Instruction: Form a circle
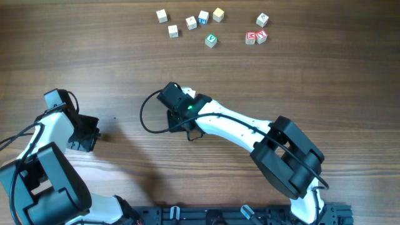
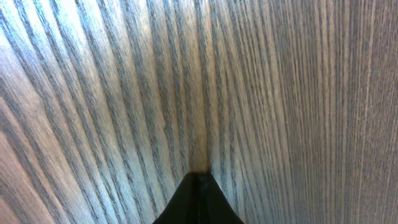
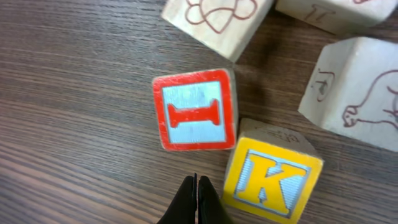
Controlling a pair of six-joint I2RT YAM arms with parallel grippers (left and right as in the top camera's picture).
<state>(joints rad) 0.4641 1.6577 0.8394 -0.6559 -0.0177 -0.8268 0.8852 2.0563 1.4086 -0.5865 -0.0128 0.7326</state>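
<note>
Right claw [image 3: 196, 186] sits clenched, empty, beside the yellow cube [image 3: 272, 179]; left claw [image 2: 199, 186] likewise clenched; pale cubes [image 3: 354, 87] are cropped.

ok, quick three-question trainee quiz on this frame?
1. True or false: the left fingers and right fingers are both shut.
2. Which letter is on the yellow cube? A) K B) M C) T
3. Fill in: the red-framed cube shows the letter ___.
Key: 1 true; 2 A; 3 I.
</note>
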